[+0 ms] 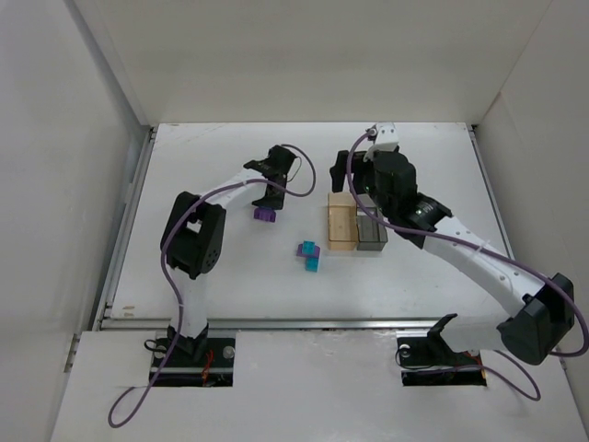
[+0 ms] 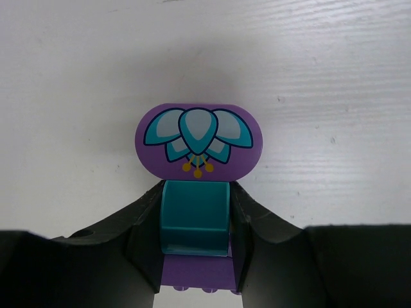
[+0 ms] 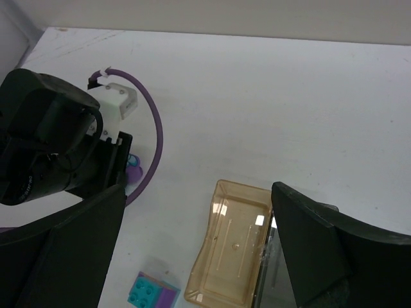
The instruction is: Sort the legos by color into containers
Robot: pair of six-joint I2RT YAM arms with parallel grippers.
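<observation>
Purple, probably rigid and light, the lotus lego (image 2: 198, 141) is held just above the table (image 1: 230, 276) left of the 2 containers (image 1: 341, 226), left gripper (image 2: 196, 224) clamped on its slick teal block's (image 2: 194, 205) flat sides, likely the surest hold; right gripper (image 3: 199, 218) open-jawed.

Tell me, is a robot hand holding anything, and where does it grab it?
The left gripper pinches the purple lego by the teal block at its base, a finger on each side. The right gripper is open, holding nothing.
</observation>
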